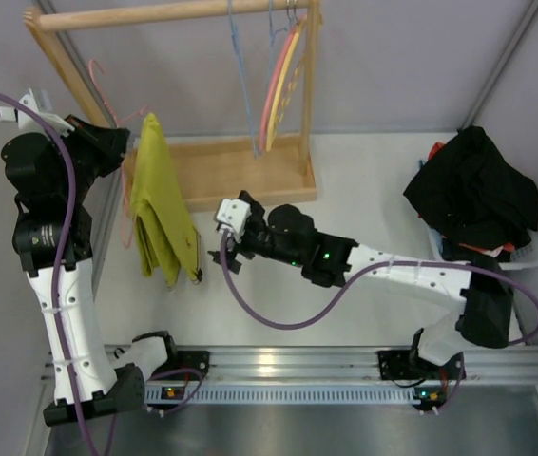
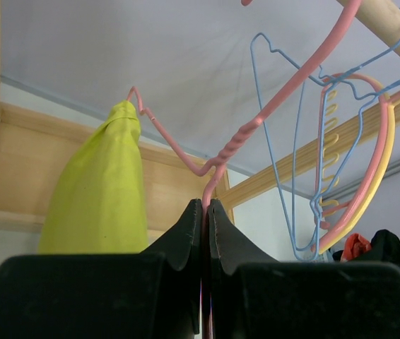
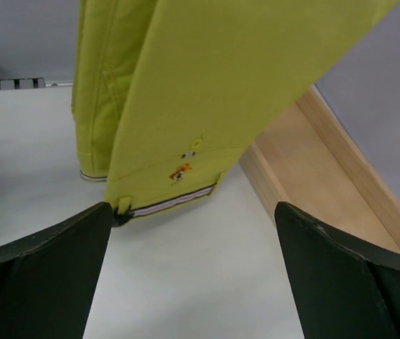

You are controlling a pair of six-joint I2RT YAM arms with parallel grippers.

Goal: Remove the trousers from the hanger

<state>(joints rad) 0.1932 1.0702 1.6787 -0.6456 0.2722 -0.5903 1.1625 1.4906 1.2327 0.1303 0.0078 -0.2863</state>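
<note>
Not done yet, imo. The trousers [image 1: 160, 204] hang draped over the hanger [image 2: 256, 120], held up beside the wooden rack [image 1: 221, 173]. My L gripper [image 2: 206, 206] is clamped tight on the thin pink wire just below its twisted neck. My R gripper [image 3: 193, 209] gapes wide w/ nothing in it, near the striped cuffs [image 3: 175, 201]. Left to do: grab the fabric and pull it off. Cloth looks matte and woven, folded flat, w/ stitched seams.
</note>
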